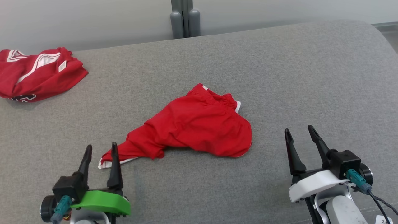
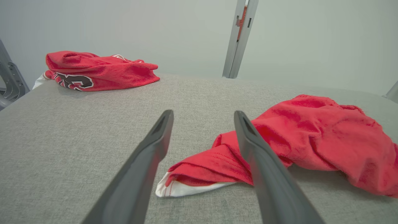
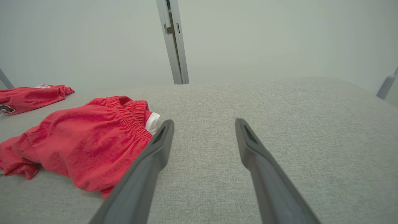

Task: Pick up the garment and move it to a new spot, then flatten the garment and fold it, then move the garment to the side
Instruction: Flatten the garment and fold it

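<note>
Garment lies crumpled near the middle of the gray cloth-covered table. It looks like a pair of red shorts. A gathered elastic waistband bunches at its far right end, with a bit of white showing just beside the gathers. The body is a rounded, wrinkled lump that narrows toward the robot's left into a flattened leg. That leg ends in a stitched hem with a white underside turned out at the corner.

The left gripper stands with its two fingers wide apart and has hold of nothing. In the left wrist view the gripper has the white hem corner of the garment lying on the table between its fingers. Whether a finger touches the cloth I cannot tell.

The right gripper is also spread wide and empty, over bare table near the garment's waistband end. The right wrist view shows this gripper with the garment to its left.

A second red garment with white trim sits bunched at the table's far left corner, well apart from the shorts.
</note>
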Controlling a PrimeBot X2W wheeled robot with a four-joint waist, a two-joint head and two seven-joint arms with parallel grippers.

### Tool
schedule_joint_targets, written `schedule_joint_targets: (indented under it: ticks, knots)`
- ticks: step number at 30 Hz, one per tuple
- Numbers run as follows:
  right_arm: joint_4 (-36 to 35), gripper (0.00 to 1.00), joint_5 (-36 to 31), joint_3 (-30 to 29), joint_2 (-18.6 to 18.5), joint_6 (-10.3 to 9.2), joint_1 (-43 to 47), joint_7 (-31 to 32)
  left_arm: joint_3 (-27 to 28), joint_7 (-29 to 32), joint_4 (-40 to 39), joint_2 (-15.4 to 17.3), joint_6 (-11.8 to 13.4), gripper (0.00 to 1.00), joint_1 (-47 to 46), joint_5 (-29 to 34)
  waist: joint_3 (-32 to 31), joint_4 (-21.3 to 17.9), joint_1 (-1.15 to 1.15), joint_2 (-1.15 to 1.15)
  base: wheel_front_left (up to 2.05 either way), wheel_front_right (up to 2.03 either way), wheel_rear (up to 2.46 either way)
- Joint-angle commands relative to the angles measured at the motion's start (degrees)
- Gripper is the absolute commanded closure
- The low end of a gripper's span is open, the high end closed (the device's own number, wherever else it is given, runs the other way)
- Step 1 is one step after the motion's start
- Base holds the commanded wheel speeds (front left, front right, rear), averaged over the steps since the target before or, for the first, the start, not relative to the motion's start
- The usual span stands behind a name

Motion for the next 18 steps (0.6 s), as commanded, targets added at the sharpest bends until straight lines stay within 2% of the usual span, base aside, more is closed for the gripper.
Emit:
schedule_joint_targets:
  ticks: [1,9,14,18]
  knots:
    - [0.3,0.0,-0.2,0.4,-0.1,-0.08,0.6,-0.2,-0.7,0.0,-0.5,-0.4,-0.6,0.0,1.2,0.7,-0.3,0.6,0.0,0.0,0.0,0.0,0.0]
    - [4.9,0.0,0.0,6.6,-0.1,-0.08,-0.9,-0.2,-4.6,0.0,-1.0,-1.8,-1.6,0.0,1.4,1.1,0.0,2.7,0.0,0.0,0.0,0.0,0.0]
    - [12.4,0.0,-0.5,10.4,-0.2,-0.08,-3.9,-0.2,-5.8,0.0,-1.6,-2.2,-1.3,0.0,0.0,1.1,0.7,4.8,0.0,0.0,0.0,0.0,0.0]
    - [18.6,0.0,-0.5,11.2,-0.2,-0.08,-7.2,-0.2,-6.2,0.0,-1.9,-2.3,-1.1,0.0,-0.4,1.0,1.3,6.8,0.0,0.0,0.0,0.0,0.0]
